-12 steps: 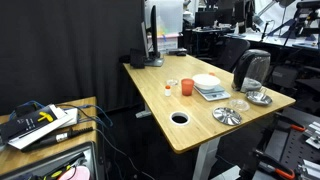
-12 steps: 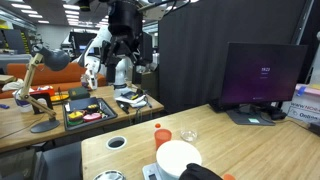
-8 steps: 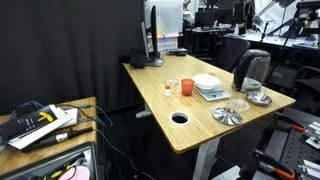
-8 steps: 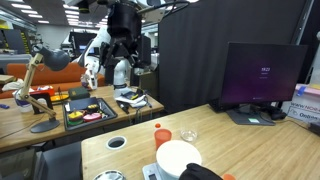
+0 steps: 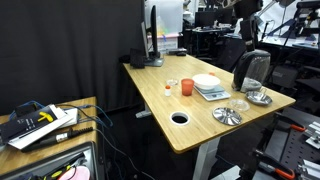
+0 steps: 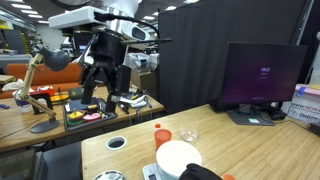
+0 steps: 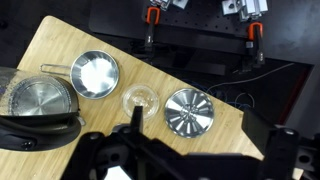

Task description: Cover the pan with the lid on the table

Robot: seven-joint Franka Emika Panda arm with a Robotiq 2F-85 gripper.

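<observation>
The lid [image 7: 190, 110], a flat shiny disc with radial glints, lies near the table's edge; it also shows in an exterior view [image 5: 228, 115]. The small silvery pan [image 7: 95, 74] sits apart from it, with its thin handle pointing away, and also shows in an exterior view [image 5: 259, 97]. My gripper [image 7: 205, 138] hangs high above the table with its fingers wide apart and empty, roughly over the lid. The arm shows high above the table's end in an exterior view [image 5: 247, 30] and further off in an exterior view [image 6: 106, 90].
A small clear round piece [image 7: 140, 99] lies between pan and lid. A black and grey appliance [image 7: 35, 100] stands beside the pan. A white bowl [image 5: 207, 81] on a scale, an orange cup [image 5: 186, 88] and a cable hole [image 5: 180, 117] are further along the table [image 5: 160, 120].
The arm has swung into place above the end of the table where the pan and lid are, shifting and lowering in the exterior views. The objects on the table have not moved.
</observation>
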